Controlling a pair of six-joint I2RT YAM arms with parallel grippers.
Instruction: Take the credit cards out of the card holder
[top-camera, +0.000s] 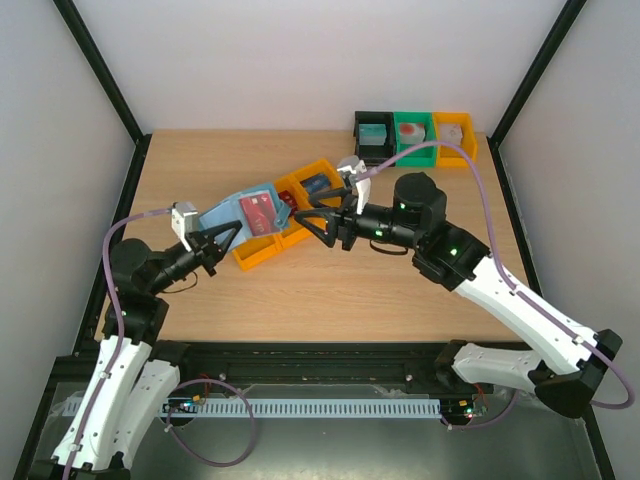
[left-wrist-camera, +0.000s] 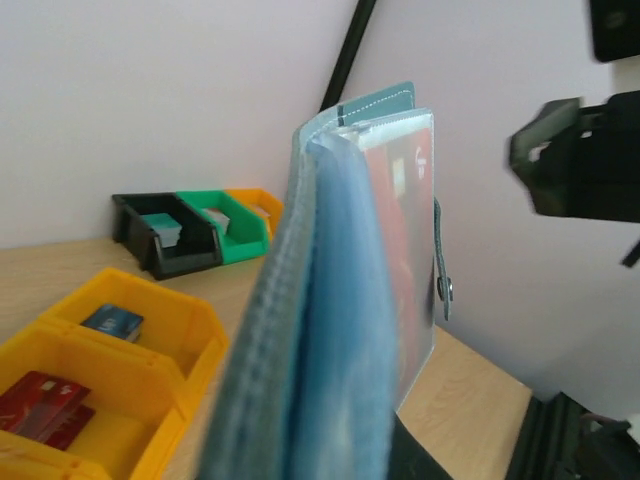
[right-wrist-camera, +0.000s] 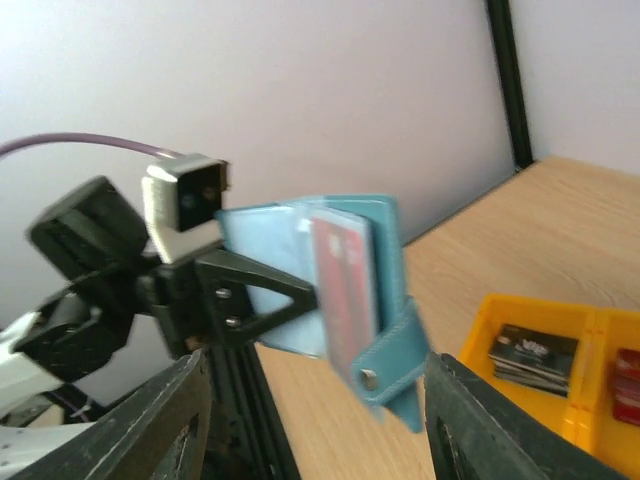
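The blue card holder (top-camera: 232, 212) hangs above the table, with my left gripper (top-camera: 228, 236) shut on its side edge. In the left wrist view the holder (left-wrist-camera: 340, 330) is edge-on and hides my fingers. A red credit card (right-wrist-camera: 345, 290) sits in its clear sleeve, and the snap strap (right-wrist-camera: 385, 375) dangles below. My right gripper (top-camera: 306, 212) stands open just right of the holder, its fingers (right-wrist-camera: 170, 420) part open and not touching it. More credit cards lie in the yellow bins: red ones (left-wrist-camera: 45, 405) and dark ones (right-wrist-camera: 530, 355).
A row of joined yellow bins (top-camera: 295, 235) sits on the table under and between the two grippers. Black (top-camera: 373, 135), green (top-camera: 415, 135) and yellow (top-camera: 455, 130) bins stand at the back right edge. Black frame posts rise at the table corners.
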